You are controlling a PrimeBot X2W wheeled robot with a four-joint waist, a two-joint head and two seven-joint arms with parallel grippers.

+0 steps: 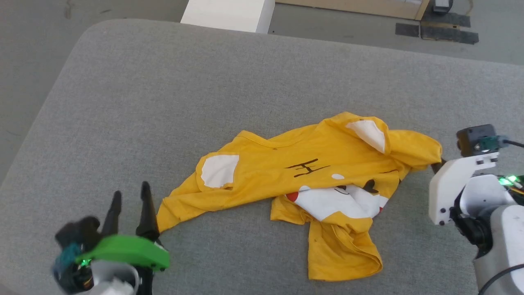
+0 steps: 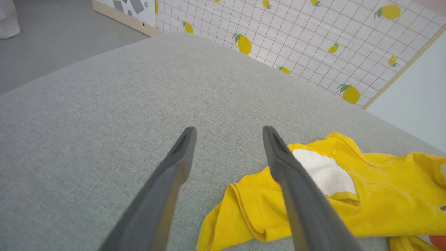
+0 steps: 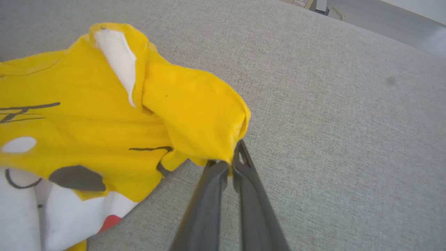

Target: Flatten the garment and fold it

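The garment (image 1: 303, 180), a mustard-yellow T-shirt with white patches and black stripes, lies crumpled on the grey cushion (image 1: 204, 90). My right gripper (image 3: 232, 158) is shut on the edge of the garment (image 3: 195, 115) at its right sleeve; in the head view its dark fingertips (image 1: 437, 167) meet the cloth's right end. My left gripper (image 1: 131, 196) stands open at the garment's lower-left corner. In the left wrist view its fingers (image 2: 181, 153) spread wide above the cushion, the right finger passing over the garment (image 2: 376, 198), with nothing between them.
The grey cushion (image 2: 104, 104) has rounded corners and drops to the floor (image 1: 37, 37) at left and back. A white box (image 1: 229, 14) stands behind it. A lemon-print panel (image 2: 313, 42) rises beyond the cushion in the left wrist view.
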